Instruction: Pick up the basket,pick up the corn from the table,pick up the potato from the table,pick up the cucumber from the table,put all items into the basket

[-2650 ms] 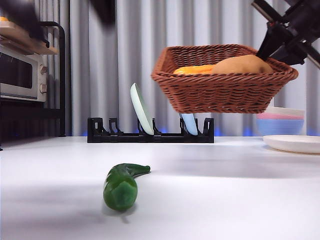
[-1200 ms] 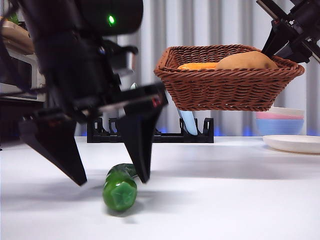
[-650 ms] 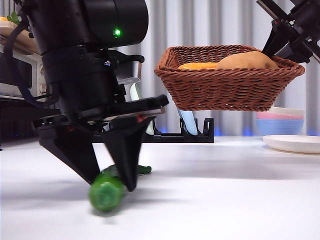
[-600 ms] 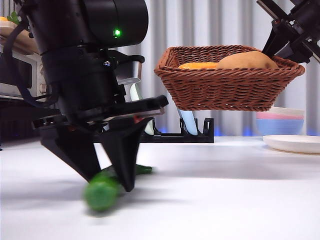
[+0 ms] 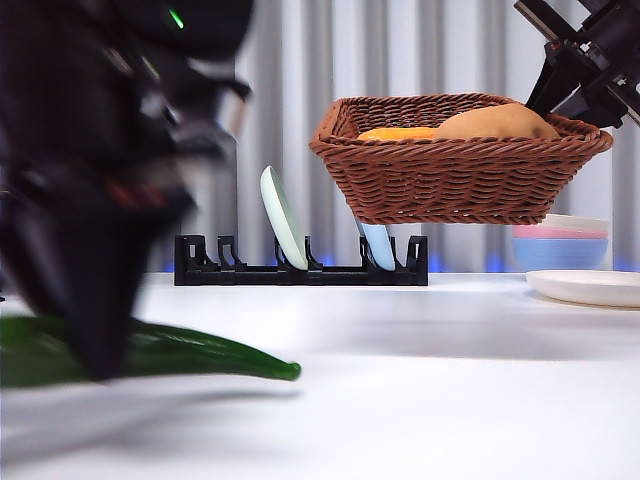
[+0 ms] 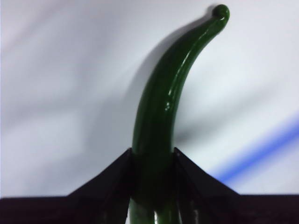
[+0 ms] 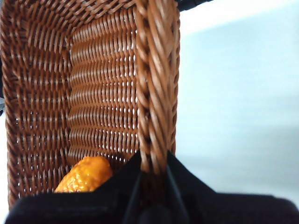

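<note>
Cucumber (image 6: 159, 116) sits clamped between the two black jaws of the left gripper (image 6: 153, 161), its dark-green body running out from them to a thin curved stem tip. In the front view the cucumber (image 5: 190, 352) lies nearly level, low over the white bench (image 5: 450, 380), with the stem tip pointing toward the basket's side; whether it touches the bench cannot be told, since the left gripper (image 5: 95, 300) is a large dark blur in front of it.

Held up in the air well clear of the bench is the brown wicker basket (image 5: 460, 165), and the right gripper (image 7: 152, 170) has its jaws pinched on the braided rim, one jaw inside the wall and one outside. In the front view the right gripper (image 5: 555, 85) meets the rim at the corner farthest from the cucumber. The corn (image 7: 84, 175) lies on the basket floor (image 7: 56, 93); from the front its orange end (image 5: 398, 133) shows above the rim beside the tan potato (image 5: 497, 122).

Below and behind the basket stands a black dish rack (image 5: 300, 268) holding two pale plates, and beside that are stacked bowls (image 5: 575, 245) and a white plate (image 5: 585, 287).
</note>
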### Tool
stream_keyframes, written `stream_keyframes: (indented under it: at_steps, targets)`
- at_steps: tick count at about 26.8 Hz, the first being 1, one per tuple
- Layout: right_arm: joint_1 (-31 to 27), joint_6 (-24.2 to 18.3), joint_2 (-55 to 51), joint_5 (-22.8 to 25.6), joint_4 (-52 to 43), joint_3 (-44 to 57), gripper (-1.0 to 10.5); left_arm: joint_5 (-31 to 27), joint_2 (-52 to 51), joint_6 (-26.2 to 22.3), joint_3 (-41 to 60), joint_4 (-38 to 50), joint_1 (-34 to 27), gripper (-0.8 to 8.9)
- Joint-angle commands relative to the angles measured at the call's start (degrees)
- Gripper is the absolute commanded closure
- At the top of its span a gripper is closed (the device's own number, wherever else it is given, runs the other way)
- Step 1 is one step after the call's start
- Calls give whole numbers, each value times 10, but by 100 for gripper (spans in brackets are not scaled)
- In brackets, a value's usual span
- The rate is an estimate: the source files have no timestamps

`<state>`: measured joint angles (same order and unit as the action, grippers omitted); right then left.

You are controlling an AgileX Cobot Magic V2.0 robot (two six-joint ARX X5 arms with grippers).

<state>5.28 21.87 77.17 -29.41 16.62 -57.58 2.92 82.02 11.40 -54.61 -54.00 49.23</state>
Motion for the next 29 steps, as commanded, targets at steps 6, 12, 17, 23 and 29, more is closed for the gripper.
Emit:
stream_keyframes:
  at_steps: [6,12,17,23,29]
  targets:
    - [9,8,-5,-6,-8,-7,962,164,-230,-100,-11,-20,30,822]
    - [40,5,-5,-5,15,-7,962,20,-322,-30,-63,170,29,822]
    - [86,-5,-5,-3,30,-7,962,-101,-308,-21,-74,349,28,822]
    - [148,-8,-5,-2,34,-7,962,-141,-223,-24,-81,393,24,822]
    - [201,-7,-5,-1,37,-7,962,-151,-99,-36,-140,283,-2,822]
